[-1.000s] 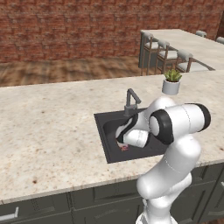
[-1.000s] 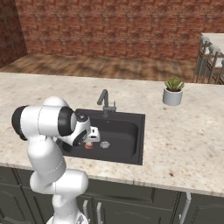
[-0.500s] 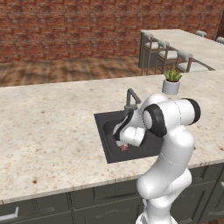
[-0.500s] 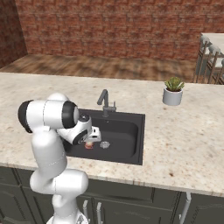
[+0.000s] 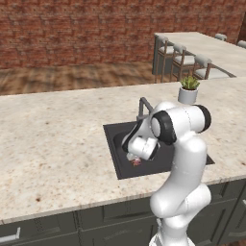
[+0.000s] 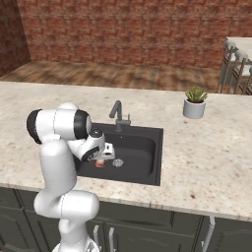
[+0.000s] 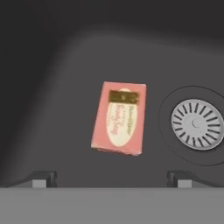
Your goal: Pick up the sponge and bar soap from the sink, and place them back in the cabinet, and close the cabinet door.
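In the left base view the white arm bends down over the sink [image 5: 126,168], a dark basin set into the pale speckled counter [image 5: 53,144]. The claw [image 5: 135,157] hangs inside the basin, just above a small pinkish piece – the bar soap [image 5: 137,162]. The grey faucet [image 5: 142,106] stands at the far rim of the sink, and a potted plant [image 5: 188,90] is on the counter further to the right.

In the right base view the claw [image 6: 105,158] is low in the left part of the sink [image 6: 147,170]. The bar soap [image 6: 100,164] lies on the bottom directly under it, with the round drain [image 6: 117,162] just beside it to the right.

In the hand view the bar soap [image 7: 119,118] lies flat on the dark sink floor – a pink-orange rectangle with a pale oval label. The drain [image 7: 197,124] is near it on the right, not touching. The two fingertips [image 7: 43,179] stand wide apart at the bottom, so the claw [image 7: 111,179] is open and holds nothing.
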